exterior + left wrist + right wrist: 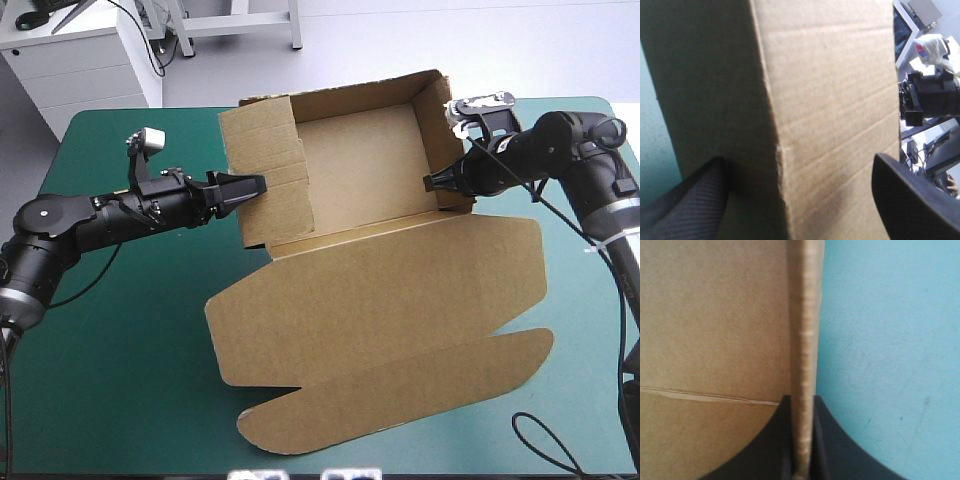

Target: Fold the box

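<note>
The brown box (360,160) stands mid-table as an open tray with its walls raised. Its lid (380,290) lies flat toward the front edge. My left gripper (255,188) is at the outside of the left wall (830,100), open, with the wall's folded corner right ahead between its spread fingers (690,205). My right gripper (432,183) is shut on the right wall. In the right wrist view the wall's edge (802,340) runs up from between the fingers of the right gripper (801,440), with the box's inner face (715,315) to one side.
The teal-green cover (120,350) shows to the left of the box, and also beside the right wall (890,340). The lid's rounded front flap (400,400) reaches close to the table's front edge.
</note>
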Available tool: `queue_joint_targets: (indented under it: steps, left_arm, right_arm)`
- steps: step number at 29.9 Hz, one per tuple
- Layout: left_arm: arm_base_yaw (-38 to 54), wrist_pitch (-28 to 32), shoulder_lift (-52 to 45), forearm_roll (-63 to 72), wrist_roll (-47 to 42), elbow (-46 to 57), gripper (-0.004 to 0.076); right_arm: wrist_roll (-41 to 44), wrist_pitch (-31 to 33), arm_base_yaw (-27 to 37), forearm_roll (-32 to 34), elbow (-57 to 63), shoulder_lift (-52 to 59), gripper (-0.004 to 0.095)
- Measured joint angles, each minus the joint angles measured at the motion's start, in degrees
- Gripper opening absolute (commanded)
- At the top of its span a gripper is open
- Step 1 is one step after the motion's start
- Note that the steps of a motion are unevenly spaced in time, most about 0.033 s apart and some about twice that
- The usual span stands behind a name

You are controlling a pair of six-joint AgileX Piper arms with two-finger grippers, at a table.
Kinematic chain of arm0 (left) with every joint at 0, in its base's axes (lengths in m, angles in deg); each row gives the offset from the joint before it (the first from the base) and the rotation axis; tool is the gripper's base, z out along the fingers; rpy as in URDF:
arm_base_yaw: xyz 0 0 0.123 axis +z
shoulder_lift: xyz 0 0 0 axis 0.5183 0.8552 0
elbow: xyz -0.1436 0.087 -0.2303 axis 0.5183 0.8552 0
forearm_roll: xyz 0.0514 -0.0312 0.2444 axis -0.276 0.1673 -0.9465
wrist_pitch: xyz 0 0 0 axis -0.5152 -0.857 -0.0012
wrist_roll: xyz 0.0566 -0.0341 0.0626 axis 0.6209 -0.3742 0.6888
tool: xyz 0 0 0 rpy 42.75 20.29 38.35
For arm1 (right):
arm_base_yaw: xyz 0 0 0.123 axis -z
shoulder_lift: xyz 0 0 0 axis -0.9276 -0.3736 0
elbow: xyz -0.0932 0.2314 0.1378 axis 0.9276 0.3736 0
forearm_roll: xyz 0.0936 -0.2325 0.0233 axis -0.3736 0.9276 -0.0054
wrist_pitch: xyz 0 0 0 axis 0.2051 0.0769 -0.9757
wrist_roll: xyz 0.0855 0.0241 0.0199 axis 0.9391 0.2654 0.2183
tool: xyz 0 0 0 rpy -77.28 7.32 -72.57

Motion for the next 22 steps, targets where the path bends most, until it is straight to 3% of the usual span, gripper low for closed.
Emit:
queue_joint_targets:
  steps: [11, 18, 22]
  left_arm:
    - [0.0, -0.06, 0.0, 0.19, -1.51, -0.11, 0.0564]
    - [-0.83, 0.13, -0.04, -12.43, -12.4, -1.41, 0.0564]
    - [-5.73, 2.73, -0.04, -21.05, -19.49, -3.99, 0.0564]
  right_arm:
    - [3.37, -1.81, -3.01, 3.69, 0.0, 0.0, -0.0004]
    - [3.43, -3.01, -3.02, 3.95, 0.05, 0.0, -0.0004]
    - [3.43, -3.09, -3.02, 4.01, 0.05, 0.0, -0.0004]
